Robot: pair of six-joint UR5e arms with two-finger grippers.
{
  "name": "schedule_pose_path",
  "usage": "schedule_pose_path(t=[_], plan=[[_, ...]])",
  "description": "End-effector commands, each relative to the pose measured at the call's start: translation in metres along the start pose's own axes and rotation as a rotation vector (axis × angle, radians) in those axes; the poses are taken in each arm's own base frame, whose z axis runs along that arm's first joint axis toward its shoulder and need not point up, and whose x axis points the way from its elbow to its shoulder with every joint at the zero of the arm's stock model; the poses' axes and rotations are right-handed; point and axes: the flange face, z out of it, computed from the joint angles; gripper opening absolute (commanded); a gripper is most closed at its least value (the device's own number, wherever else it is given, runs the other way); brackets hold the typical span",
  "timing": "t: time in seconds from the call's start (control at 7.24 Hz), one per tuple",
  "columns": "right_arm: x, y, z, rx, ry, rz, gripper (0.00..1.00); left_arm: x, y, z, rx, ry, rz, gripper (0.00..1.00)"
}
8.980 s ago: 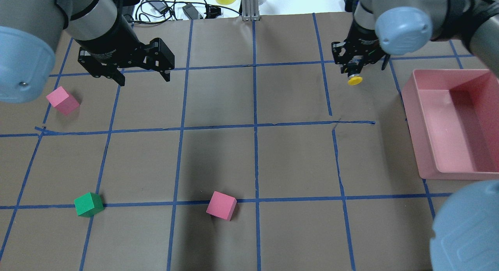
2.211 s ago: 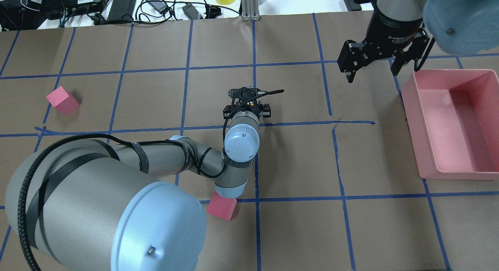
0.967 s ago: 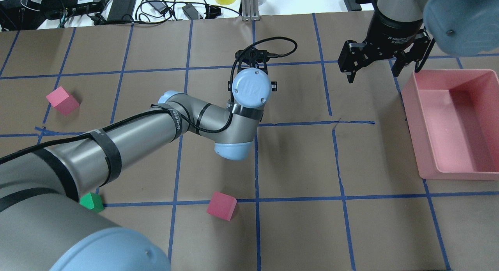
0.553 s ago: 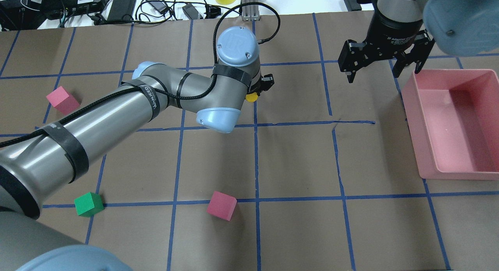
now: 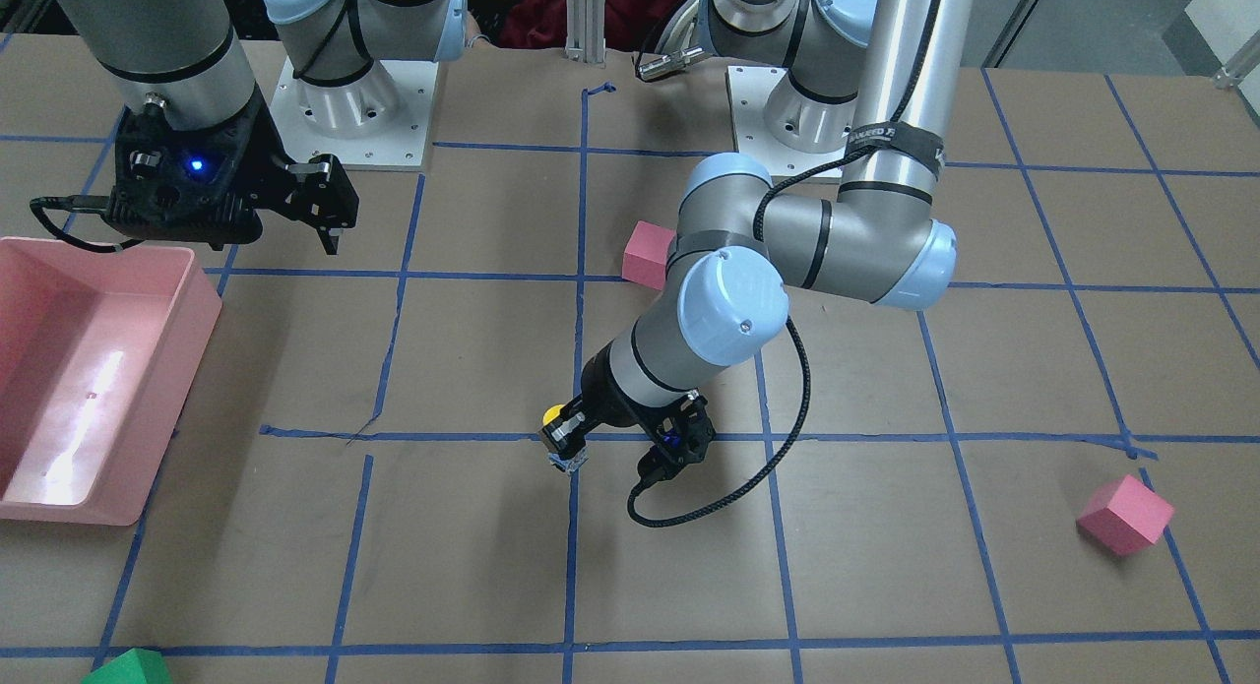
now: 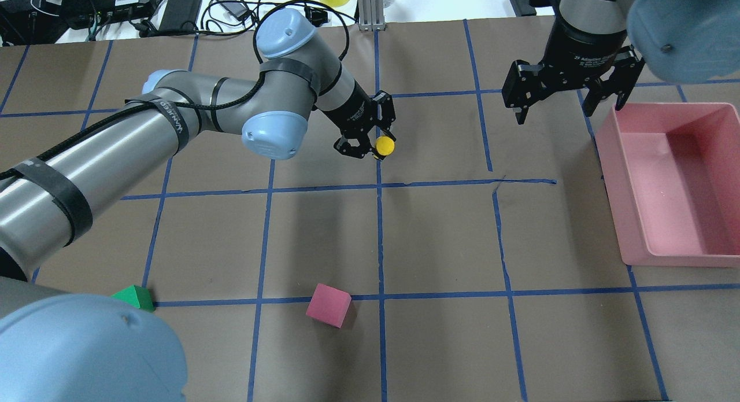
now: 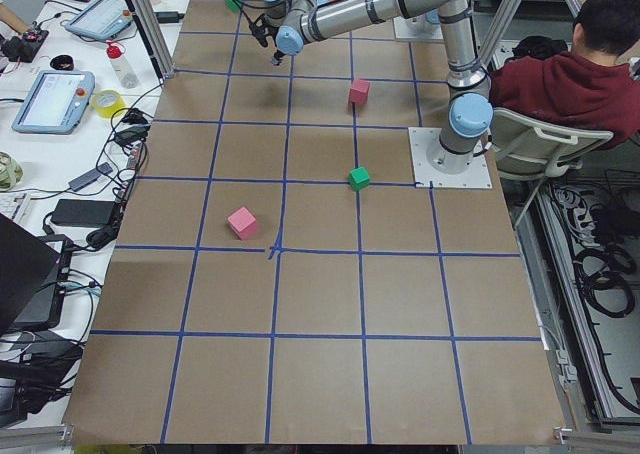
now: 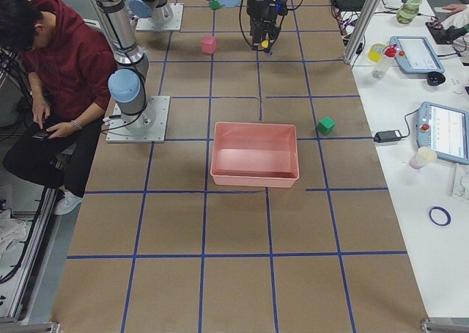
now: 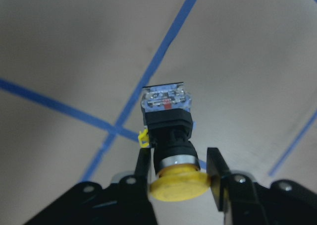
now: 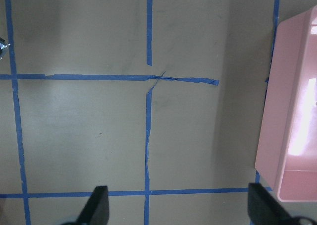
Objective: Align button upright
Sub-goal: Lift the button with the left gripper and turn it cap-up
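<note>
Brown paper worktop [image 5: 984, 369] with a blue tape grid. Front view: left jaws clamped on the small push-button switch with round yellow cap, black collar and black-and-white base [image 5: 556, 416], near the middle tape crossing; cap high, base low, long axis tilted off vertical. Right jaws apart, holding nothing, beside the pink plastic bin [image 5: 202, 310], well apart from the button. Overhead: yellow cap shows just beside the left jaws; nothing visible inside the bin. Left side view: too small to read the grip. Right side view: yellow speck under the far arm; bin shows nothing inside. Left wrist: jaws pinch the collar just under the cap, cap toward the camera, base pointing away at the paper; contact with the paper can't be told. Right wrist: both tips wide apart over bare paper, bin edge at right. Judgement: the move belongs to the left arm. Rotate until the axis is vertical, base down, then set it.
</note>
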Motion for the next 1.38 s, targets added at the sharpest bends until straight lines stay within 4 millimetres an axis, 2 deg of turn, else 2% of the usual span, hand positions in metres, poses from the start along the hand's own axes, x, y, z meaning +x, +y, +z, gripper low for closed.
schedule_pose_path(t=[0.0,0.28,0.69,0.83,0.97,1.11,1.24], plan=[[0.000,0.000,0.001,-0.002,0.000,-0.001,1.00,-0.020,-0.016,0.020,-0.120,-0.060,-0.122,0.00],[0.000,0.000,0.001,-0.002,0.000,-0.001,1.00,-0.020,-0.020,0.033,-0.176,-0.057,-0.184,0.00],[0.000,0.000,0.001,-0.002,0.000,-0.001,1.00,-0.020,-0.027,0.041,-0.168,-0.071,-0.214,0.00],[0.000,0.000,0.001,-0.002,-0.001,-0.001,1.00,-0.020,-0.027,0.042,-0.167,-0.069,-0.212,0.12],[0.000,0.000,0.001,-0.002,-0.001,-0.001,1.00,-0.018,-0.027,0.040,-0.164,-0.063,-0.211,0.99],[0.000,0.000,0.001,-0.002,-0.001,-0.001,1.00,-0.018,-0.028,0.036,-0.160,-0.059,-0.206,1.00],[0.000,0.000,0.001,-0.002,-0.001,-0.001,1.00,-0.016,-0.028,0.022,-0.140,-0.043,-0.187,1.00]])
